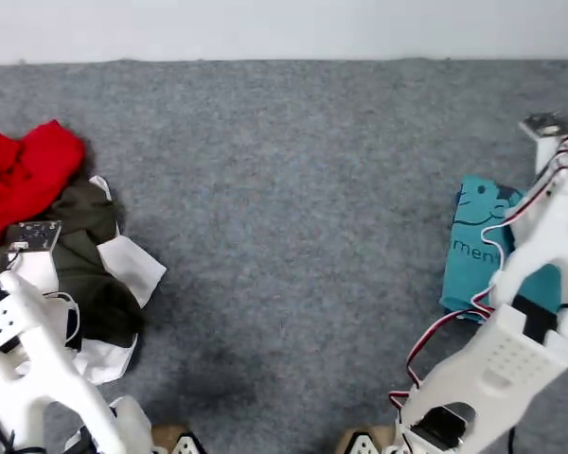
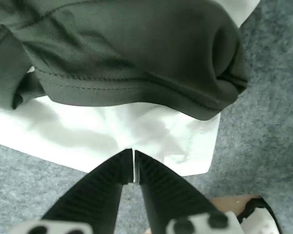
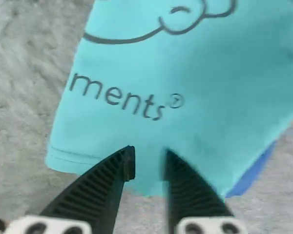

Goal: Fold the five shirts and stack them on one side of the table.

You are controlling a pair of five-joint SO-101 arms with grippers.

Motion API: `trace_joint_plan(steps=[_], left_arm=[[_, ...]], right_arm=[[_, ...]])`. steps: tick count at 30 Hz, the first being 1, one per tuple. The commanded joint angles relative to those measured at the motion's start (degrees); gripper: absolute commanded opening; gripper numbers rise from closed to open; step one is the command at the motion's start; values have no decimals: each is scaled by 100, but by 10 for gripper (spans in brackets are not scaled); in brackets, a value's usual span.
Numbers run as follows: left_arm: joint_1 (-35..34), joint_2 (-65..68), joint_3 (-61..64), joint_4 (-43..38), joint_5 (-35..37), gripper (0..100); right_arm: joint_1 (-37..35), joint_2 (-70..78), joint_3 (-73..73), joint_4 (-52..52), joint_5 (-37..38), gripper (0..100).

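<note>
Your left gripper (image 2: pixel 134 165): jaws clenched, tips over edge of white shirt (image 2: pixel 136 134), which lies beneath dark green shirt (image 2: pixel 136 48). Your right gripper (image 3: pixel 149 163): jaws parted above folded teal shirt (image 3: pixel 185 73), stacked on blue shirt (image 3: pixel 256 173), right side of table (image 1: pixel 312 189).

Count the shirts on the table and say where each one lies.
5. By the left arm: red shirt, dark green shirt lying over white shirt. By the right arm: teal shirt atop a blue shirt, only its edge showing. Others may be hidden underneath.
</note>
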Motion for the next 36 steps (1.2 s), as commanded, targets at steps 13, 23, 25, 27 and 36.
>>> trace_joint_plan(steps=[13, 23, 25, 27, 36], left_arm=[[44, -185, -1552, 791, -9, 15], [44, -176, -1824, 870, -466, 165], [123, -132, -1807, 844, -466, 207], [325, -123, -1692, 703, -475, 224], [985, -123, -136, -1073, -484, 228]], right_arm=[[-347, -1895, 1873, 242, -659, 9], [-462, -3618, 4220, 233, -853, 9], [-444, -3890, 4563, 233, -1160, 9], [-444, -4127, 4818, 233, -1336, 9], [-453, -4585, 5389, 233, -1890, 9]])
